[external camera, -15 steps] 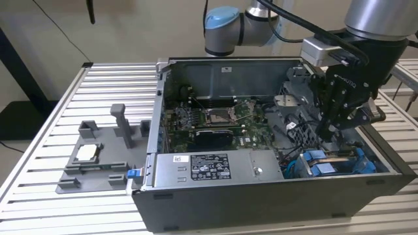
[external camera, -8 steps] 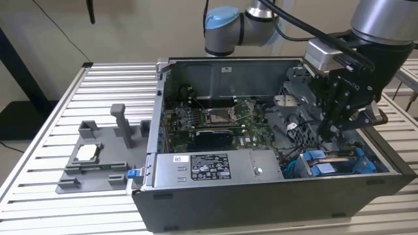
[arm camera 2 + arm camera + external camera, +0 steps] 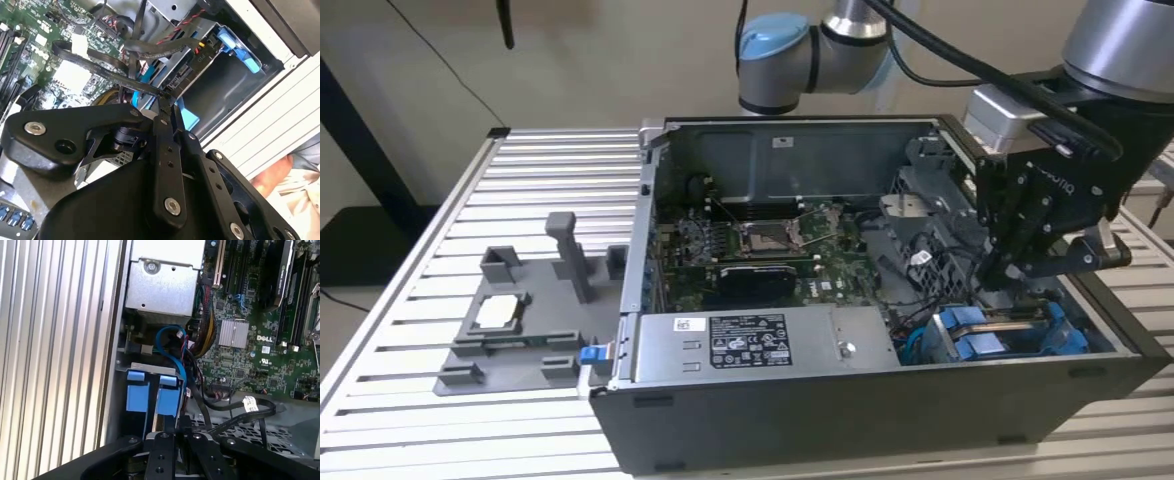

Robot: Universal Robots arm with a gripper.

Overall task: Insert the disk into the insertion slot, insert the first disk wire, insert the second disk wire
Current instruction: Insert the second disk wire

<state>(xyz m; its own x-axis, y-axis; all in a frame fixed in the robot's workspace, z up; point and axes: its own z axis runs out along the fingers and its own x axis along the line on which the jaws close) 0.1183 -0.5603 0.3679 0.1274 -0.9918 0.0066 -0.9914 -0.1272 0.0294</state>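
Hanging low inside the computer case (image 3: 854, 410), near its corner at the exterior view's right, just above the drive cage. Looks pinched together at the gripper (image 3: 1007, 272), fingertips (image 3: 163, 107) meeting on a dark wire (image 3: 100, 67) with no gap to speak of in the second wrist view. Same story in the first wrist view: gripper (image 3: 172, 426) closed up tight right over the blue carrier.

Sits already in the insertion slot (image 3: 1047, 345), the disk (image 3: 974, 335), tucked against the case's side wall beside the power supply box (image 3: 747, 340). Shows mostly as bright blue carrier handles (image 3: 152, 395) with a sliver of silver between them. Seems to stand on edge, handles facing up and out of the case, long axis running down into the bay; hard to say more with the body hidden. Connector edge appears to face the motherboard (image 3: 761, 240) side, where the wires gather.

Now the risks. Could easily miss the socket: a limp wire held near its end twists in the grip and arrives skewed. Might snag the looped blue cable (image 3: 167, 337) or the red-and-black bundle crowding that gap. Could bend the plug if pushed off-axis against the cage edge. Could also drag the wire's slack across the board and tug something loose.
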